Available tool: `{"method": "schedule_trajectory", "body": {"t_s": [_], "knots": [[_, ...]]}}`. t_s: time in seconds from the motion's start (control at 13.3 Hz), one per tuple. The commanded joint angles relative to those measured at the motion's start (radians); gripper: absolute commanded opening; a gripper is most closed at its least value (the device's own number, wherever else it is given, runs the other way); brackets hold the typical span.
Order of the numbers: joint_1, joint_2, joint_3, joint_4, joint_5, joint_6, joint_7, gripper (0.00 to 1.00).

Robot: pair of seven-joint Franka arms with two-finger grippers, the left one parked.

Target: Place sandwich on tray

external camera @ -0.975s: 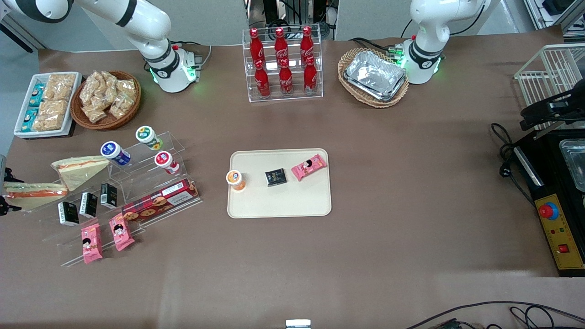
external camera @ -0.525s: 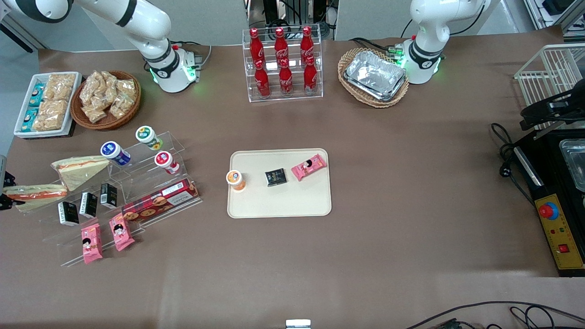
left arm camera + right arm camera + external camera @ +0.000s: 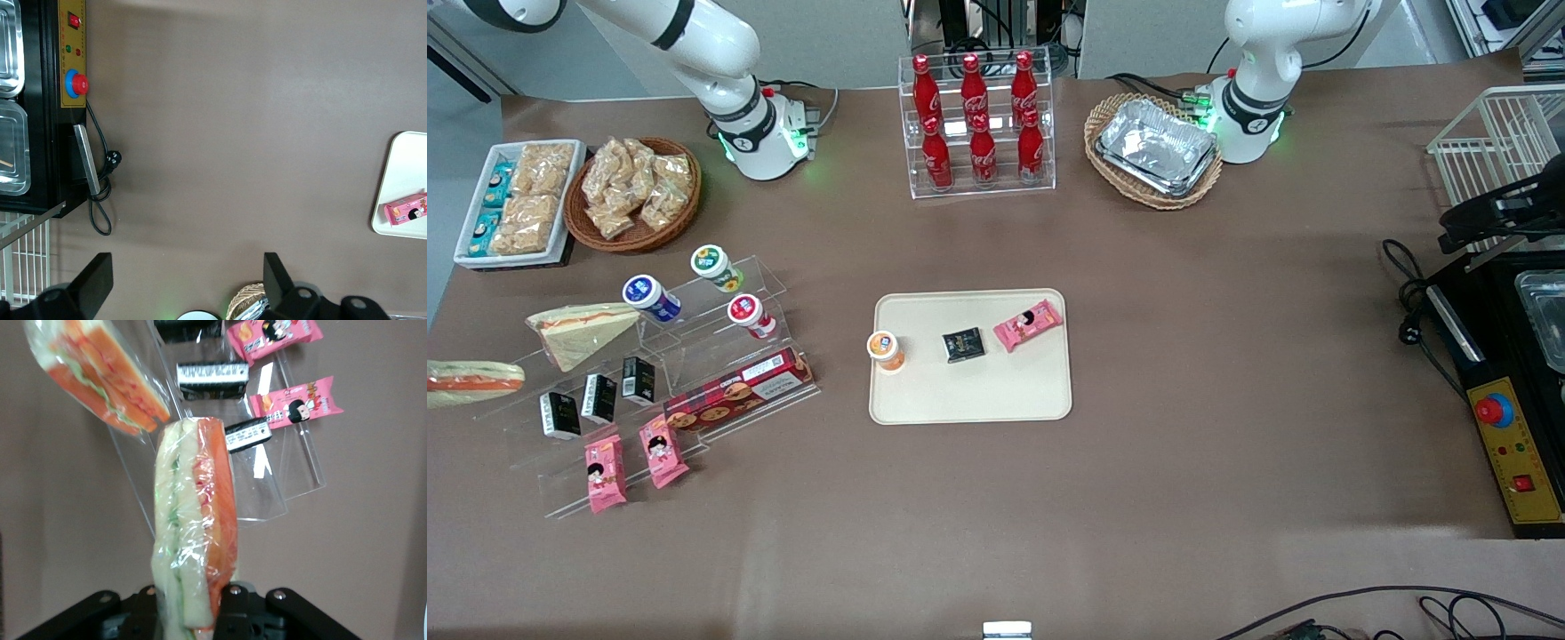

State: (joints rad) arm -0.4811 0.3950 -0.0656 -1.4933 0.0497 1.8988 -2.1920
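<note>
My right gripper (image 3: 193,608) is shut on the sandwich (image 3: 195,520), a clear-wrapped wedge seen edge-on with pale bread and orange-red and green filling. It holds the sandwich in the air above the clear acrylic stand (image 3: 267,487). In the front view only the sandwich (image 3: 467,380) shows, at the frame's edge at the working arm's end of the table; the gripper is out of that view. The cream-beige tray (image 3: 969,400) lies mid-table, well away from the sandwich. It also shows in the left wrist view (image 3: 403,180).
A like wrapped sandwich (image 3: 578,327) rests on the acrylic stand (image 3: 676,373) with yogurt cups, black packets, pink snack packs and a biscuit box. The tray carries an orange cup (image 3: 886,348), a black packet (image 3: 964,345) and a pink pack (image 3: 1029,324). A cola rack (image 3: 976,124) stands farther back.
The sandwich has risen off the acrylic stand and moved farther toward the working arm's end of the table. The gripper's dark tips have left the front view.
</note>
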Motion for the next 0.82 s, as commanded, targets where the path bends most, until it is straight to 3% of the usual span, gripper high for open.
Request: {"method": "schedule_trajectory", "body": {"t_s": [0.0,0.75], "knots": [[0.022,-0.082,0.018,0.033,0.01,-0.113,0.112,0.0],[0.346,-0.156,0.023,0.033,0.045,-0.273,0.694,0.0]]}}
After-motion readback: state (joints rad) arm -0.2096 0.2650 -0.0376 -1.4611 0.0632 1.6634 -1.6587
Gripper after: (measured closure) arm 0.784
